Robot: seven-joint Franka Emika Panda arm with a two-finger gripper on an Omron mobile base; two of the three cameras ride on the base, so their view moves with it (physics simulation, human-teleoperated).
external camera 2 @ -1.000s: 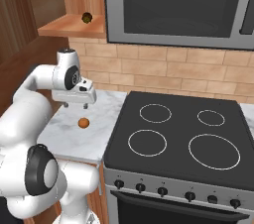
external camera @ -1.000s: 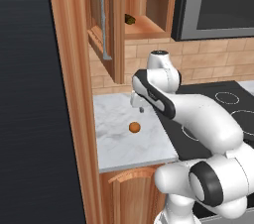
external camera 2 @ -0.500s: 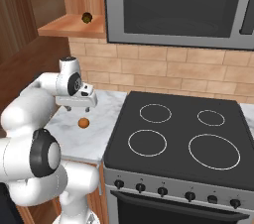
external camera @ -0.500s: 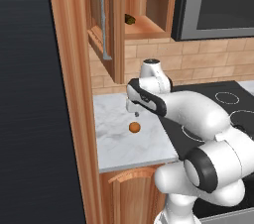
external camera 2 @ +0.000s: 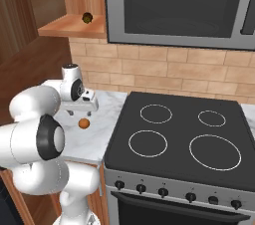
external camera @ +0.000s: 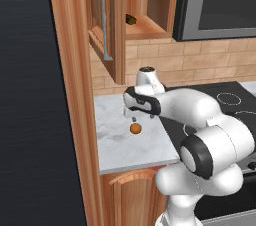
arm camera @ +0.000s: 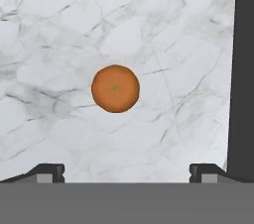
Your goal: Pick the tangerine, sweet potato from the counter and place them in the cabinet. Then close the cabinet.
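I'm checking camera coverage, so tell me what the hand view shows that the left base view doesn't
Hand view alone: the gripper seen from within, its fingertips wide apart, nothing between them.

Left base view alone: the cabinet with its door open, the sweet potato on its shelf, and the arm.

Both: the tangerine lying on the marble counter, beside the dark stovetop edge.

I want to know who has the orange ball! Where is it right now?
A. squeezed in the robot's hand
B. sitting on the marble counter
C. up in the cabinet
B: the tangerine lies alone on the counter, with the open hand above it, not touching it.
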